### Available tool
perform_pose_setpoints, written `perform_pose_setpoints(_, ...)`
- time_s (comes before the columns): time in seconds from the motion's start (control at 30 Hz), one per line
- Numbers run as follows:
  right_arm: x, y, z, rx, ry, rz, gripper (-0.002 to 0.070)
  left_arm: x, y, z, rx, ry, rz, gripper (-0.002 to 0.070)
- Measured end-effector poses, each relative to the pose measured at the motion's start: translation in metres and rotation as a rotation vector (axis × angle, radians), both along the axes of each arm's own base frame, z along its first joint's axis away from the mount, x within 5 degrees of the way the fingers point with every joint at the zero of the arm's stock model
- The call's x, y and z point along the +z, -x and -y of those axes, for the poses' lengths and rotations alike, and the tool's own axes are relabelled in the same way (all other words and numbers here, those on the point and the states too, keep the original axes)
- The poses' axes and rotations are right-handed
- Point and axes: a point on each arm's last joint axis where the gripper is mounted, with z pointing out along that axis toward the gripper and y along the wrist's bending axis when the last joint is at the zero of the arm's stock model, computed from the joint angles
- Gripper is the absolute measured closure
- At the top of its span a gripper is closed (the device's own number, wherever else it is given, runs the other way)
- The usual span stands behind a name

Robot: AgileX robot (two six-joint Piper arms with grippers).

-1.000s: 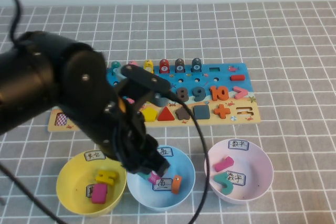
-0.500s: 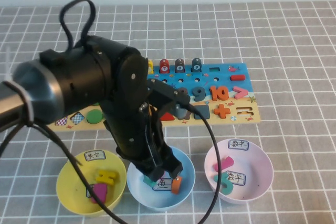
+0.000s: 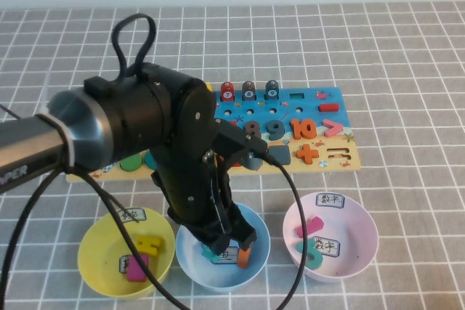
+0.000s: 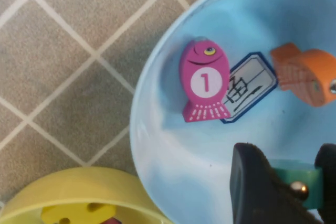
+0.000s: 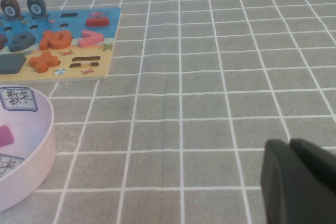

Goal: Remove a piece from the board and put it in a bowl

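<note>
Left wrist view shows the left hand down inside the light blue bowl, its two dark fingers partly closed and clamping the teal-green fish piece between them, so the piece is gripped and sits low over the bowl's floor. Beside it in the same bowl lie a magenta fish marked 1, resting against a white label, and an orange fish near the far wall. From the high view the left arm reaches down over the bench, its hand dipping into the light blue bowl, which stands between the yellow bowl and the pale pink bowl. Behind the bowls lies the board, partly covered by the arm. Right wrist view shows the right hand low over bare grid-patterned bench well away from the board; its dark fingers appear pressed together, holding nothing.
</note>
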Motion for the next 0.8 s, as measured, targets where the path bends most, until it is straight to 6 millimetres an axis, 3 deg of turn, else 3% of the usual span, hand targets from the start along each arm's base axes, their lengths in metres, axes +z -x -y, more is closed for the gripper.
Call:
perform_pose_setpoints(0.47,0.0,0.0,0.0,0.0,0.0,0.0,0.0694,-0.02,-0.007,0.001,0.105,-0.061,-0.019,0.0482)
perform_pose_setpoints(0.8,0.0,0.0,0.0,0.0,0.0,0.0,0.0694,-0.023,-0.004,-0.001,0.068,-0.104,-0.057,0.0478)
